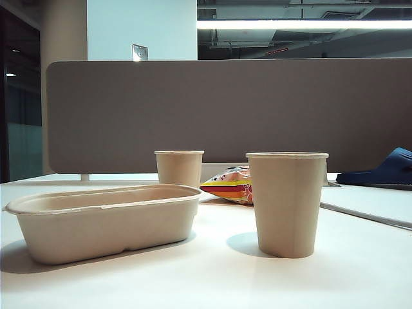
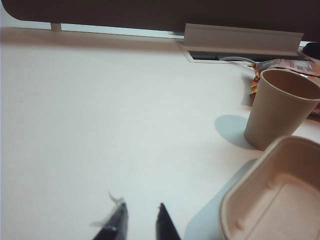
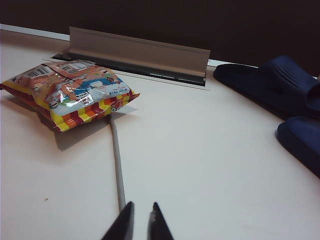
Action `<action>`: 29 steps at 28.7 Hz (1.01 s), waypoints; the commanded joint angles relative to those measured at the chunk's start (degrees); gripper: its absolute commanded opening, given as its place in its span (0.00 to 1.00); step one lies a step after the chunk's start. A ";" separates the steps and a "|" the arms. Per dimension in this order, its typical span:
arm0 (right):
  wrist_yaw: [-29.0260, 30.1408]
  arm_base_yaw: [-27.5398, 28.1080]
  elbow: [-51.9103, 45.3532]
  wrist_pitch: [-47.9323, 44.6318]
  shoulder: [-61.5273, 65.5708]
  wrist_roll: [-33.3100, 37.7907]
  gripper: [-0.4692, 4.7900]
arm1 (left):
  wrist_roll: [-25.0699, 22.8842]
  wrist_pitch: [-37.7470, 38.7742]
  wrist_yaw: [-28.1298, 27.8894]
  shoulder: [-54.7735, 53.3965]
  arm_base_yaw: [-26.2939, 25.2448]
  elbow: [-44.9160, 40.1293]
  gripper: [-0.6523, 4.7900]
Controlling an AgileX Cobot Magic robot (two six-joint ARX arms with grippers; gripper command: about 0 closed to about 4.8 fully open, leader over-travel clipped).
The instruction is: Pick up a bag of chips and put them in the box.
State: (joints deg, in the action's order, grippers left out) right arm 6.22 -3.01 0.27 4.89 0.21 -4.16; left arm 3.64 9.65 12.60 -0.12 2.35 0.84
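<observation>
we see the bag of chips (image 3: pixel 70 92) lying on the counter (image 3: pixel 200 165), well apart from the right claw (image 3: pixel 140 212), whose jaws stand nearly closed and empty. the left claw (image 2: pixel 141 214), closed and empty, hovers near the box (image 2: pixel 280 200).

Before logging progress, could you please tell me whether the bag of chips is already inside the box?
No, the bag of chips lies on the table by the slippers; the box holds nothing visible.

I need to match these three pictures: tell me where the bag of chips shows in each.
Exterior view: bag of chips lies at centre, between the two paper cups, partly hidden by the nearer cup.
Left wrist view: only a sliver shows behind the cup, upper right.
Right wrist view: whole bag, upper left.
Shared landmark: the grey cable flap behind the bag.
</observation>
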 commanded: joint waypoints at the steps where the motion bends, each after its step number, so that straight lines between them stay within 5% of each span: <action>1: 0.09 0.02 -0.07 -0.83 -0.02 0.07 0.18 | -0.22 -0.09 0.17 -0.02 0.09 -0.17 0.27; 18: 0.20 0.00 -0.07 -0.83 -0.02 0.28 0.18 | -0.04 -0.09 0.26 -0.02 0.09 -0.17 0.27; 29: 8.41 -0.04 -0.07 -1.05 -0.02 13.44 0.18 | 10.38 -0.44 0.22 -0.02 0.09 -0.17 0.27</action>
State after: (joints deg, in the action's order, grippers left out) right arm 12.32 -3.01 0.27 4.89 0.21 8.29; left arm 12.56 9.63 12.60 -0.12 2.35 0.84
